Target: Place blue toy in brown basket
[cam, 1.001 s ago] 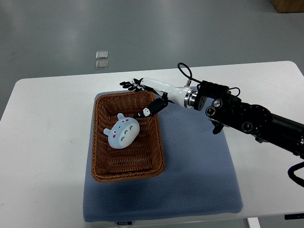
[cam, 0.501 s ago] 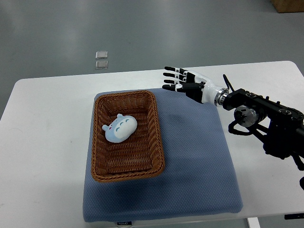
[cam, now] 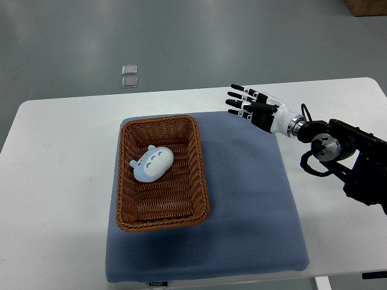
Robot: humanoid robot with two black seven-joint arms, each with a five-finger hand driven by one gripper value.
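The blue toy (cam: 152,164), a pale blue plush with a white belly, lies inside the brown wicker basket (cam: 199,175) in its upper half. My right hand (cam: 249,106) is open with fingers spread and holds nothing. It hovers over the far edge of the blue mat, to the right of the basket and apart from it. The left arm is out of view.
The basket stands on a blue-grey mat (cam: 254,205) on a white table (cam: 60,181). Two small clear squares (cam: 129,75) lie on the floor beyond the table. My right forearm (cam: 344,154) crosses the table's right side.
My right hand has let go of nothing new; it drew back from the basket's rim to the right and spread open. The toy settled slightly in the basket.
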